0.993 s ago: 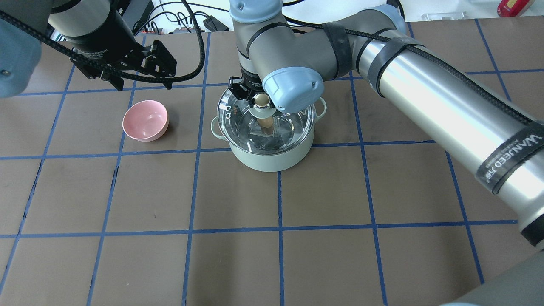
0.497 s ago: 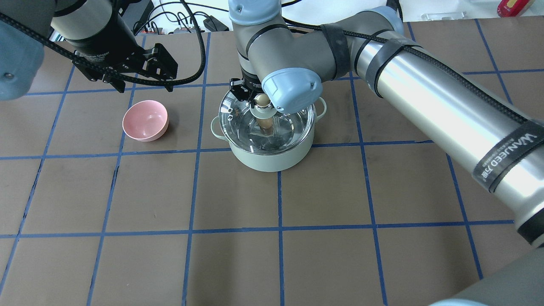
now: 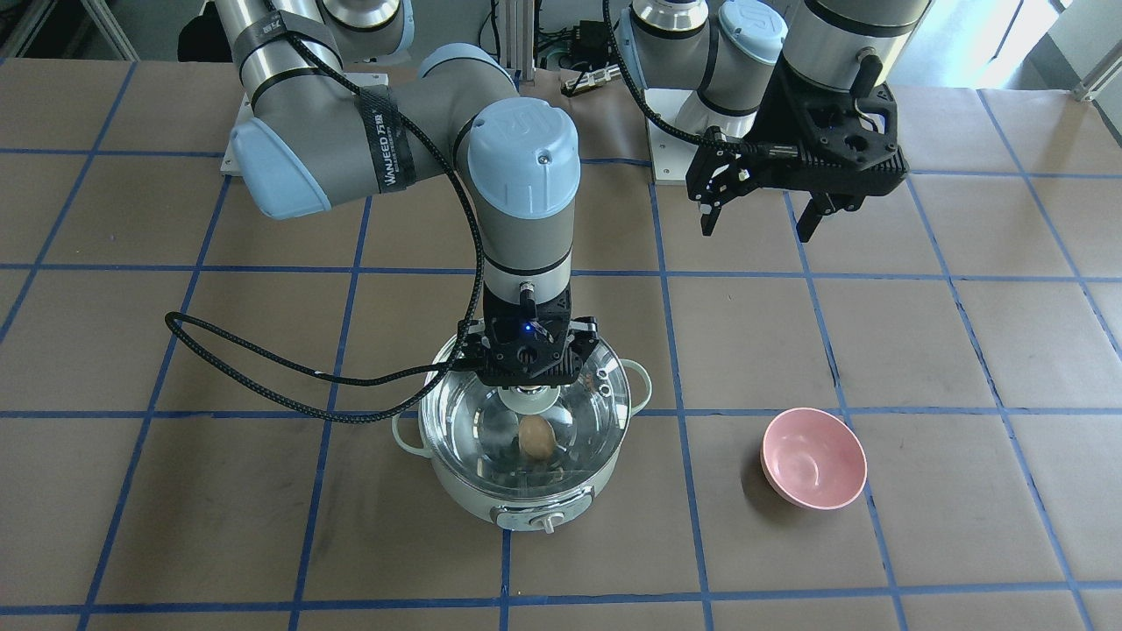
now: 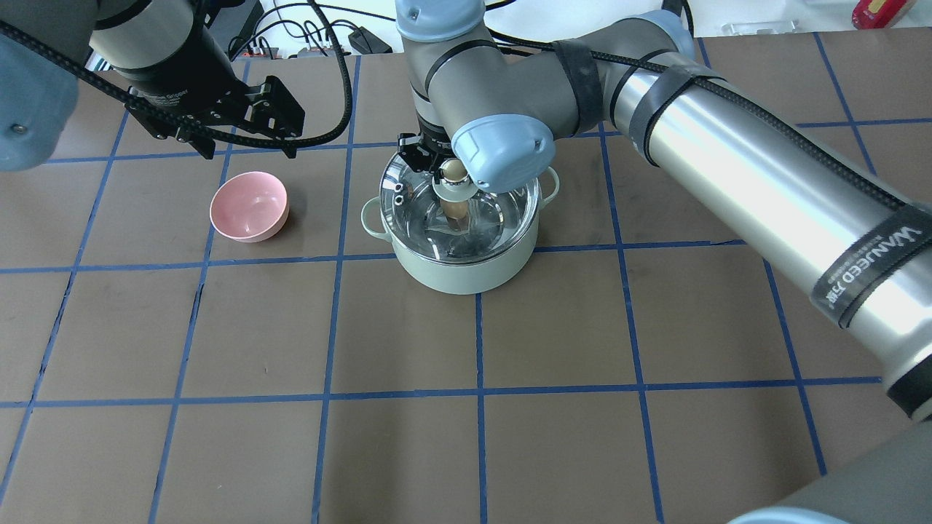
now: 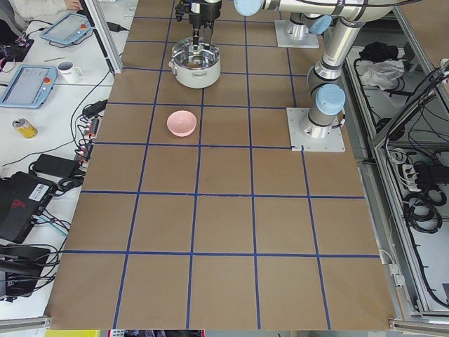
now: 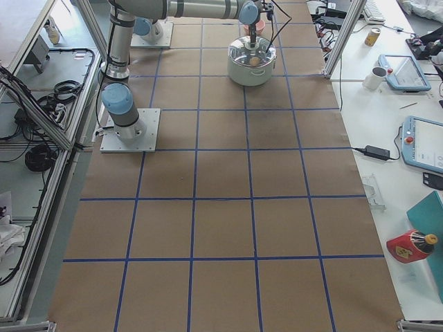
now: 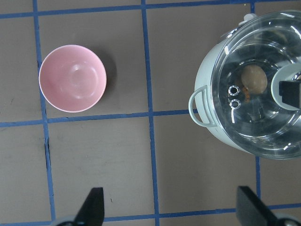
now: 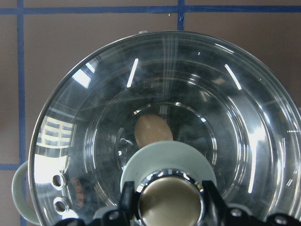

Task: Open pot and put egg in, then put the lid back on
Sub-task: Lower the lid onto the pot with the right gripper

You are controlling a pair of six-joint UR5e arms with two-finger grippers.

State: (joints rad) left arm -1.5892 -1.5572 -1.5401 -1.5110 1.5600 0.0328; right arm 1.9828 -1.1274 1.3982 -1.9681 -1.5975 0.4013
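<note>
Lid (image 8: 155, 84) is sitting on pot (image 4: 466, 273), egg (image 8: 153, 129) inside, right tool (image 8: 167, 202) gripping its knob (image 4: 454, 169). Letting go seems next; left tool (image 3: 756, 219) is gaping idle.

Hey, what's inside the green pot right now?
One brown egg lies on the steel bottom of the pot, seen through the glass lid. The lid's hub and the right gripper on its knob hide part of the bottom.

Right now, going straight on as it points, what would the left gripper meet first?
Likely bare table between the pink bowl and the pot; the left gripper's open fingers frame only table.
</note>
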